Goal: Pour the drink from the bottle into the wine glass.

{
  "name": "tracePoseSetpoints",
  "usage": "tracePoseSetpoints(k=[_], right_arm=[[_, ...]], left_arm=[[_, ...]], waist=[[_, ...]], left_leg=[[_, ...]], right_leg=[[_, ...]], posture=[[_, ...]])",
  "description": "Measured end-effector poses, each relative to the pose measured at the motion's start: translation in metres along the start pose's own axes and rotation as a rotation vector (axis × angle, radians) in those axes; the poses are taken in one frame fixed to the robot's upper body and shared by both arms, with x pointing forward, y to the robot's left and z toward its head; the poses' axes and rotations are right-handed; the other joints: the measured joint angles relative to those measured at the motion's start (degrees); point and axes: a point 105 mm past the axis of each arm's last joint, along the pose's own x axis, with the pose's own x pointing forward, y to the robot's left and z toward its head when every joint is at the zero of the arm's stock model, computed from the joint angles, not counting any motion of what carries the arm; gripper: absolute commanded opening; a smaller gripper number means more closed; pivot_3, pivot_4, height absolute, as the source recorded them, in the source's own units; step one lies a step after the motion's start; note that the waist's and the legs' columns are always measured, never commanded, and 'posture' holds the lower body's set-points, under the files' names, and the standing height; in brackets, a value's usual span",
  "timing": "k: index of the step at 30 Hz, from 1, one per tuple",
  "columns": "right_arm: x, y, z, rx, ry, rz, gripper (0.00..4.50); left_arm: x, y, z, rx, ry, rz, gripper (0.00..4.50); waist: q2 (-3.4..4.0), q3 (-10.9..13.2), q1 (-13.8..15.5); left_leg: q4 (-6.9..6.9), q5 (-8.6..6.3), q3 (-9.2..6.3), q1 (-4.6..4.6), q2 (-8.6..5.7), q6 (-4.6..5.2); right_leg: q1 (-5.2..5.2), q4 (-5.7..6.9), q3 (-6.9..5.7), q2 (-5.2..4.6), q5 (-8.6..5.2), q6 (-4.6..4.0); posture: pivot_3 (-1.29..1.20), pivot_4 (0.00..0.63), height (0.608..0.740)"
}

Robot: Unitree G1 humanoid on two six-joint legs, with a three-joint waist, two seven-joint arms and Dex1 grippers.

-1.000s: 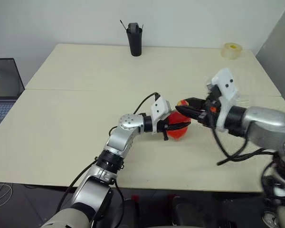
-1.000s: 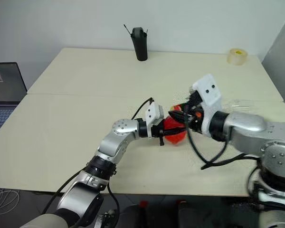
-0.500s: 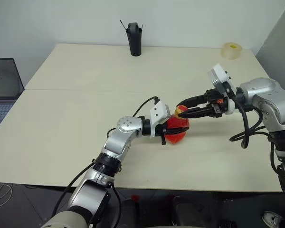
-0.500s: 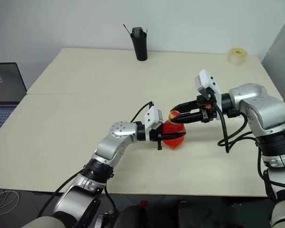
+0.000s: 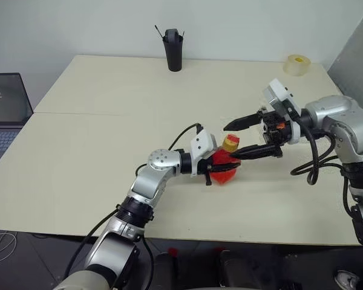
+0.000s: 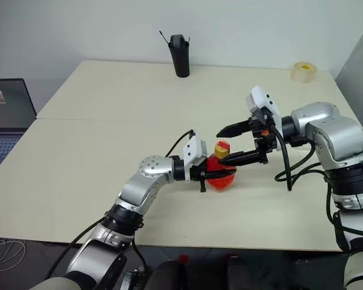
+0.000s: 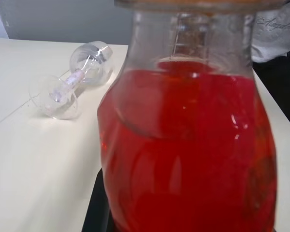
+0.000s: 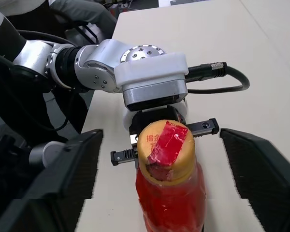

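The bottle [image 5: 222,168] stands over the table's middle, and my left gripper [image 5: 218,171] is shut on its bulgy body from the left. It holds the red-orange drink [image 7: 183,154] up to the shoulder. The yellow cap [image 8: 165,147], with a red sticker, sits on the neck. My right gripper [image 5: 230,142] comes in from the right and is open, one finger on each side of the cap, apart from it. Its fingers [image 8: 63,183] stand wide. The wine glass [image 7: 72,84] lies on its side on the table, behind the bottle in the left wrist view.
A black pen holder [image 5: 174,51] stands at the table's far edge. A roll of tape [image 5: 297,64] lies at the far right corner. A laptop [image 5: 6,115] sits off the table's left side. A seam [image 5: 109,115] crosses the tabletop.
My right gripper, which was closed at the cap, has spread its fingers wide. The cap is still on the bottle. The left gripper and bottle stayed put.
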Motion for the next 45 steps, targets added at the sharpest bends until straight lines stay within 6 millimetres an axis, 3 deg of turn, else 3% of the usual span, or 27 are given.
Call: tracePoseSetpoints(k=[5, 14, 23, 45], right_arm=[[-0.020, 0.011, 0.012, -0.052, -0.003, -0.214, 4.50], [-0.004, 0.039, 0.027, 0.038, -0.174, -0.524, 4.50], [0.001, 0.028, 0.026, 0.110, -0.196, -0.809, 4.50], [0.017, 0.006, -0.006, 0.247, -0.157, -0.899, 4.50]], left_arm=[[-0.002, 0.004, -0.002, -0.003, 0.009, 0.010, 0.92], [0.000, 0.013, -0.007, -0.029, 0.014, 0.027, 0.92], [0.009, 0.017, -0.002, -0.018, -0.015, 0.010, 0.92], [0.008, 0.019, -0.001, -0.006, -0.018, 0.022, 0.92]], waist=[[0.00, 0.00, 0.69], [0.01, -0.02, 0.68], [0.04, -0.03, 0.49], [0.05, -0.04, -0.54]], left_leg=[[-0.01, 0.00, -0.04, -0.04, 0.01, 0.00], [-0.01, 0.00, -0.01, -0.04, 0.00, 0.00], [-0.03, 0.00, 0.01, -0.03, -0.02, -0.01], [-0.05, 0.00, 0.00, -0.03, -0.02, 0.00]], right_leg=[[0.00, -0.01, 0.02, 0.00, 0.00, 0.00], [-0.01, 0.07, 0.03, 0.03, 0.00, 0.00], [-0.04, 0.08, 0.04, 0.07, 0.00, 0.00], [-0.05, 0.09, 0.03, 0.08, -0.01, 0.00]], posture=[[0.00, 0.150, 0.740], [0.00, 0.150, 0.740], [0.00, 0.150, 0.740], [0.00, 0.150, 0.740]])
